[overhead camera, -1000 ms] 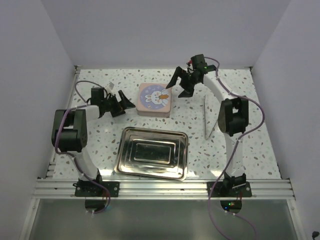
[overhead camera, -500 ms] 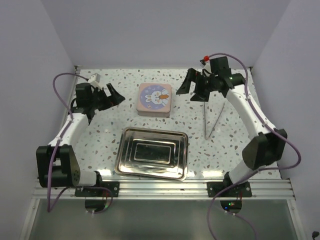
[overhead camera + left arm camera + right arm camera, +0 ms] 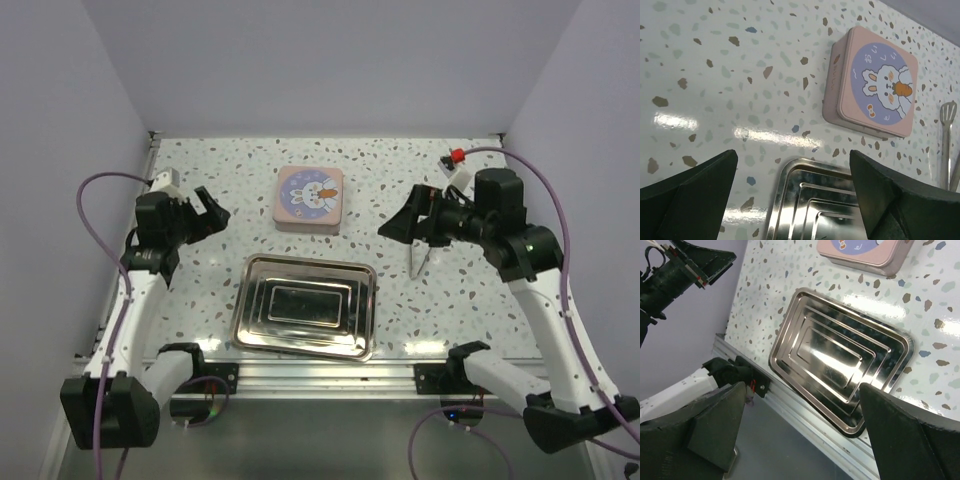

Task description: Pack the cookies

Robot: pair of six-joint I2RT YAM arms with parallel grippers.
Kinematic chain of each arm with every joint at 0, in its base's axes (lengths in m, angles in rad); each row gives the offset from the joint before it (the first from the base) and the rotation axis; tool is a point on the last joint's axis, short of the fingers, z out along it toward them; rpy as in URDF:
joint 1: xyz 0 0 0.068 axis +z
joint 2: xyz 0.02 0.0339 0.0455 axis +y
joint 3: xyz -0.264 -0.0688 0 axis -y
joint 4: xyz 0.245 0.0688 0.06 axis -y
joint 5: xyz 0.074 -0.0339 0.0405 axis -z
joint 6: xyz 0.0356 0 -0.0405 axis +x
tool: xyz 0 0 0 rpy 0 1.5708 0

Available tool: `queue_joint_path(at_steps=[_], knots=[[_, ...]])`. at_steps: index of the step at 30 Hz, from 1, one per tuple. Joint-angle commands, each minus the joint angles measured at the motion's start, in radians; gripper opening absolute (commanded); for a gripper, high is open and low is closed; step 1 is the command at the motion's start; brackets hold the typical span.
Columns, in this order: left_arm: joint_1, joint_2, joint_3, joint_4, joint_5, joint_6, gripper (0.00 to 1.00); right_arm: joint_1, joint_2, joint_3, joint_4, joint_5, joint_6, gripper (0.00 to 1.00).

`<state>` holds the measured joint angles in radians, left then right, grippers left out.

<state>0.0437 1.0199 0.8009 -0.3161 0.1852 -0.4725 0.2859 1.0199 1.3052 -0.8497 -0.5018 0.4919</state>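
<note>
The pink tin [image 3: 310,198] lies between the released left end effector [image 3: 213,205] and right end effector [image 3: 403,232].

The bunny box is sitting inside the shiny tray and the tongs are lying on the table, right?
Not quite. The bunny box sits on the table just beyond the shiny tray, not inside it. The top external view shows this. The tongs do lie on the table.

Pink bunny tin [image 3: 875,82], steel tray [image 3: 805,200] below, tongs [image 3: 948,111] rt, L gripper [image 3: 793,156] wide
</note>
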Motion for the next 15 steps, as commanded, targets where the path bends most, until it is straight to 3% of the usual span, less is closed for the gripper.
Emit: queue_joint_path(at_steps=[1,7,10,15], knots=[[0.004,-0.163,-0.051,-0.009,-0.172,-0.018,1.00,0.001,-0.107,-0.033,-0.008,-0.027,-0.022,0.99],[0.002,-0.423,-0.282,0.155,-0.396,0.020,1.00,0.006,-0.198,-0.034,-0.052,-0.011,0.002,0.99],[0.002,-0.475,-0.388,0.225,-0.463,0.078,1.00,0.006,-0.236,-0.034,-0.054,-0.010,0.014,0.99],[0.004,-0.477,-0.535,0.457,-0.457,0.169,1.00,0.007,-0.251,0.022,-0.098,0.037,-0.027,0.99]])
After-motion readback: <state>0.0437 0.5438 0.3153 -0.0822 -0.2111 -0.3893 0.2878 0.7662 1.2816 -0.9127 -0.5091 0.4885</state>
